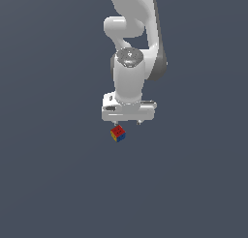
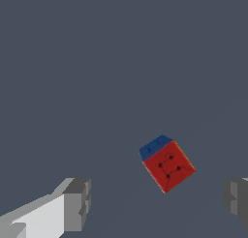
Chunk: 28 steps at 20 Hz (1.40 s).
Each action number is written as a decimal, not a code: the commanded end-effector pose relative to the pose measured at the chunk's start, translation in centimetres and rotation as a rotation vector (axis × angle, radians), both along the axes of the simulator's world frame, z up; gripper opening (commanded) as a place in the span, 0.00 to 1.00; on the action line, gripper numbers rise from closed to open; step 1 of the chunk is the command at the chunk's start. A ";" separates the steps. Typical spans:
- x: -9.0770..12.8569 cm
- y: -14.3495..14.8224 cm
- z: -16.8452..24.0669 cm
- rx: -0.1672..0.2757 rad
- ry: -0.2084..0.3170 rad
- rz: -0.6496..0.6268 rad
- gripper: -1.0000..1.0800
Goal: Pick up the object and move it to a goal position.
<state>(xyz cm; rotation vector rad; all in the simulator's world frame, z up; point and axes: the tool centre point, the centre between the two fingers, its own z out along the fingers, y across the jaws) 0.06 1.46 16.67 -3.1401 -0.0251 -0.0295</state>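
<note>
Below the white gripper (image 1: 127, 122) we find the cube (image 1: 117, 133), resting on the plain dark grey floor (image 1: 53, 184). In the exterior view it sits just under the hand, nearer the finger toward that view's left than the other one. Red face toward the camera, blue and yellow showing on its lower sides; it is turned corner-on, not square to the hand.

We read the hand as spread wide and holding nothing. In the wrist view the two grey finger pads (image 2: 77, 203) stand far apart, one at each side of the frame, and the cube (image 2: 167, 164) lies in the open stretch between them, closer to the pad that is cut off at the frame edge. Neither pad touches it. From this side we see the red face with small dark marks, a blue face above it, and a thin orange-yellow edge.

Around the cube we see only bare floor. The arm (image 1: 133, 48) rises straight above the hand.
</note>
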 end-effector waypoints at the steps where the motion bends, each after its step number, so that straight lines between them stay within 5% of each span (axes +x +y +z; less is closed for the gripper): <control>1: 0.0 0.0 0.0 0.000 0.000 0.000 0.96; 17: -0.1 -1.1 0.8 0.020 0.009 -0.052 0.96; 28: -0.4 -1.8 -0.7 0.012 0.010 0.046 0.96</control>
